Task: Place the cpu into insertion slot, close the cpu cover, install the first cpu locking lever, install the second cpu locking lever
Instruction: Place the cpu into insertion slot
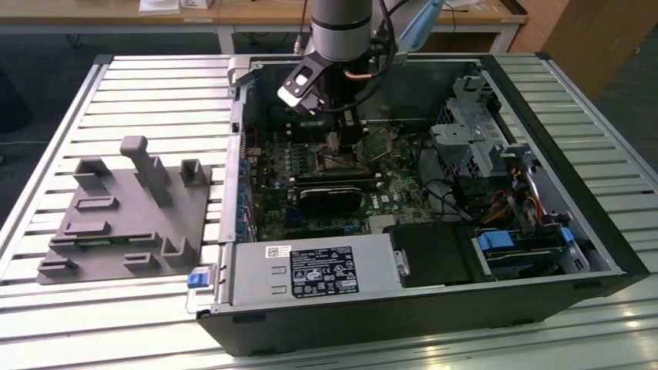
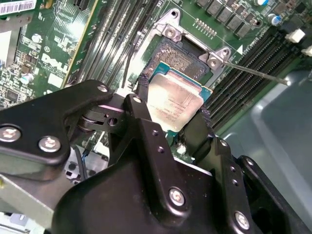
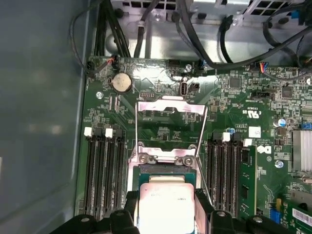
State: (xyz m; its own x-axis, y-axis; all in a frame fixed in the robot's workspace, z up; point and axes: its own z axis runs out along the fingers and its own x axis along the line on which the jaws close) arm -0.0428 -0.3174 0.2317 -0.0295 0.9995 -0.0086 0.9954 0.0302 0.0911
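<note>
- Exterior view: I see the arm (image 1: 340,31) reaching down into the open computer case (image 1: 581,258), which sits on a slatted table (image 1: 134,85). The gripper (image 1: 337,142) hangs low over the motherboard (image 1: 401,196), right at the insertion slot (image 1: 340,162). A black card (image 1: 329,194) lies just beside that slot. A grey fixture (image 1: 123,216) rests on the table at the exterior view's left, apart from the case.
- Second wrist view: the gripper (image 2: 173,105) is clenched on the cpu (image 2: 173,97), with black fingers (image 2: 139,105) pressing two opposite edges. The chip's silver-grey top faces up. It overlaps the near part of the insertion slot (image 2: 179,52), whose dark centre shows beyond it. I cannot tell whether chip and slot touch. A thin locking lever (image 2: 253,72) sticks out to one side of the slot.
- First wrist view: the cpu (image 3: 165,207) sits gripped in the gripper (image 3: 166,197), just beside a dark strip of the insertion slot (image 3: 165,168). The cpu cover (image 3: 168,108) is swung open beyond the slot, with the board showing through its cut-out centre. Two thin locking levers (image 3: 135,131) run along either side of the cover. Long memory slots (image 3: 105,170) flank the socket, and a coin cell (image 3: 121,83) lies beyond the cover.
</note>
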